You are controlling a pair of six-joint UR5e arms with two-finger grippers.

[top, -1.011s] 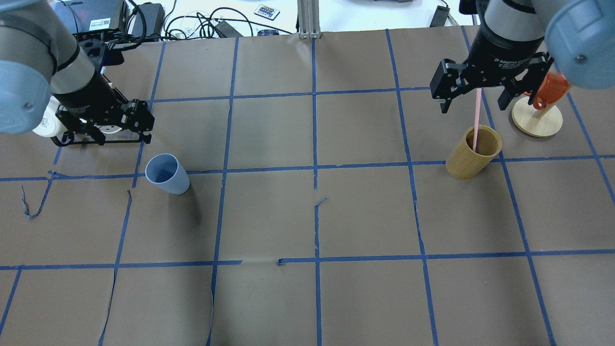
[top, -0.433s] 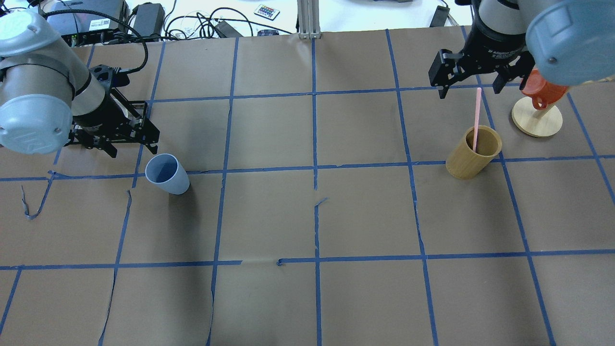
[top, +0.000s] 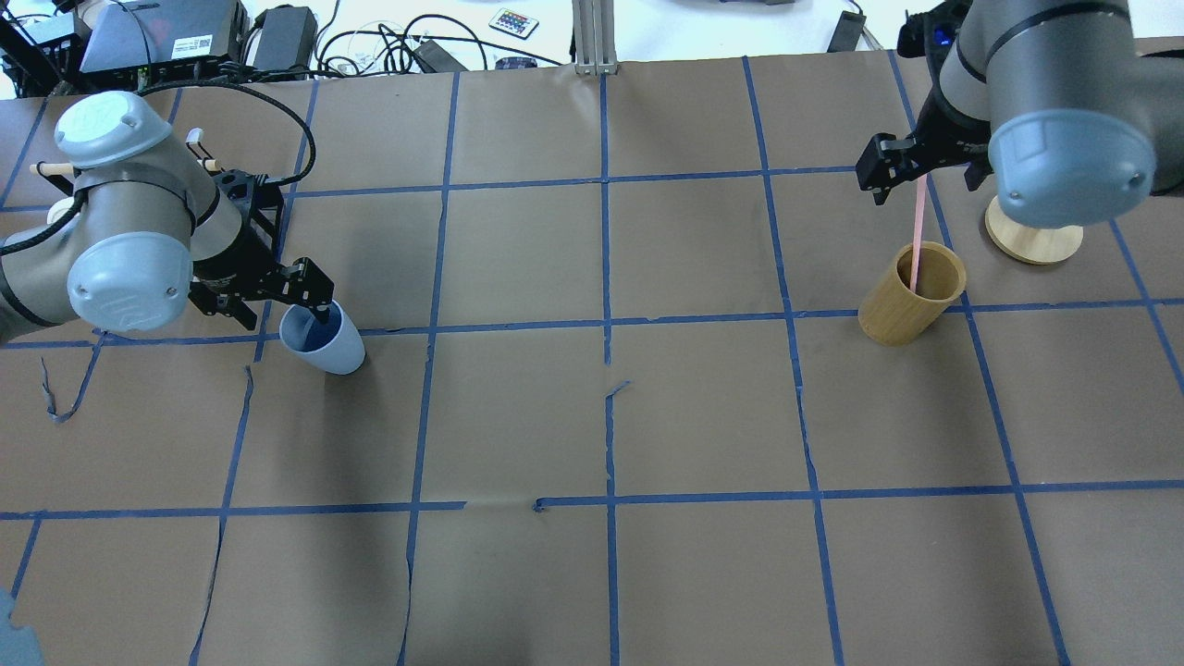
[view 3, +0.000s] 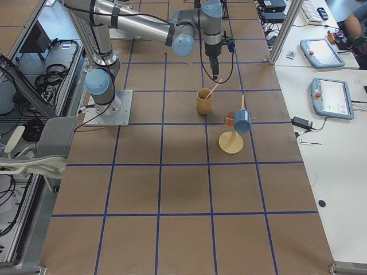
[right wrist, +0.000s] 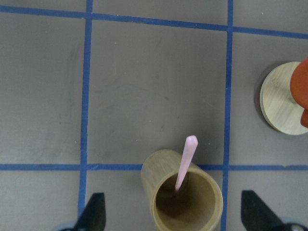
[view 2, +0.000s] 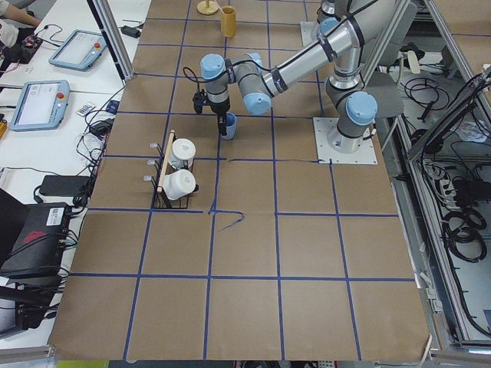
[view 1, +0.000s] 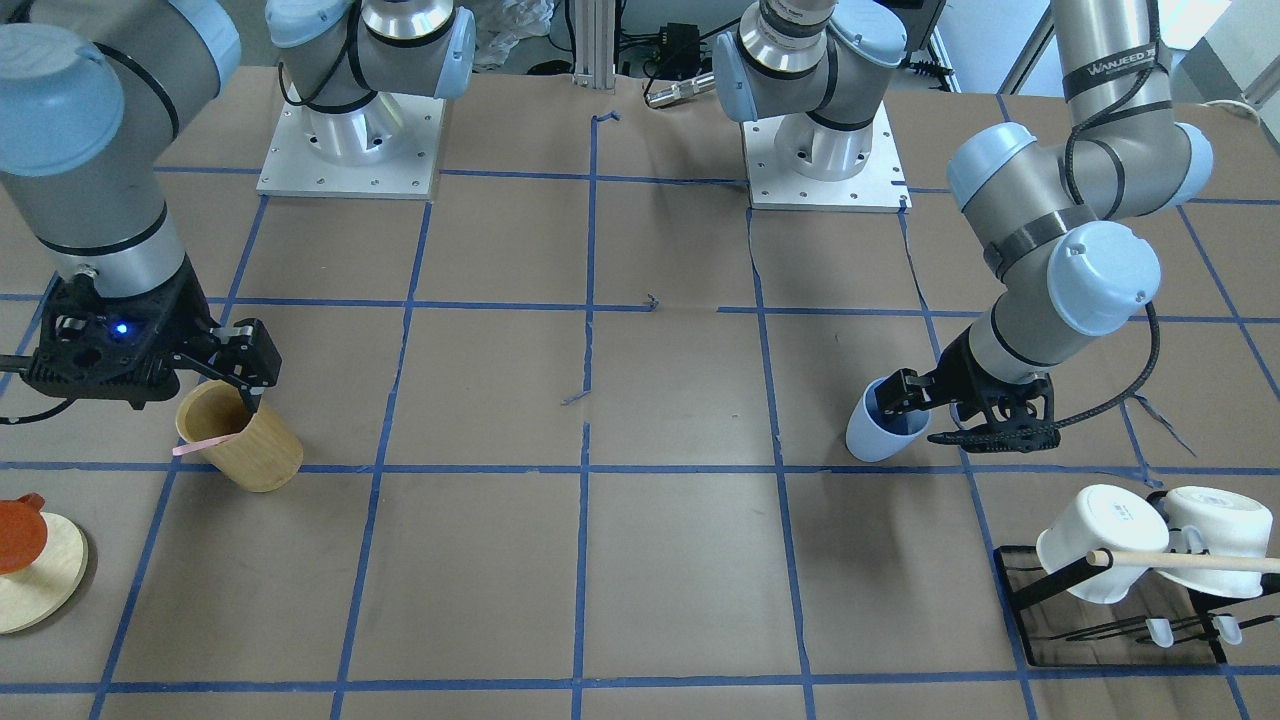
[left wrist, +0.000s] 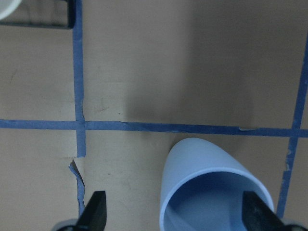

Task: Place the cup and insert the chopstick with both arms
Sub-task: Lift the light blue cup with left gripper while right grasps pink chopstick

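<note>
The light blue cup point(top: 324, 340) stands upright on the table's left side and also shows in the front view point(view 1: 877, 432). My left gripper point(top: 280, 307) is open at its rim. In the left wrist view the cup point(left wrist: 211, 185) sits between the fingertips point(left wrist: 96, 208), off to the right one. A pink chopstick point(top: 917, 231) leans in a tan wooden holder point(top: 902, 305). My right gripper point(top: 922, 174) is open and empty above the chopstick's top. The right wrist view shows the chopstick point(right wrist: 185, 161) in the holder point(right wrist: 185, 202) between the open fingers.
A black rack point(view 1: 1040, 620) with two white mugs point(view 1: 1100, 545) and a wooden dowel point(view 1: 1190, 560) stands beyond the cup on my left. A round wooden stand point(top: 1031, 236) with an orange mug point(view 1: 20, 530) is close behind the holder. Blue tape lines cross the brown table.
My left gripper has come down to the cup's rim. My right arm's wrist has turned, and its gripper stays open over the chopstick.
</note>
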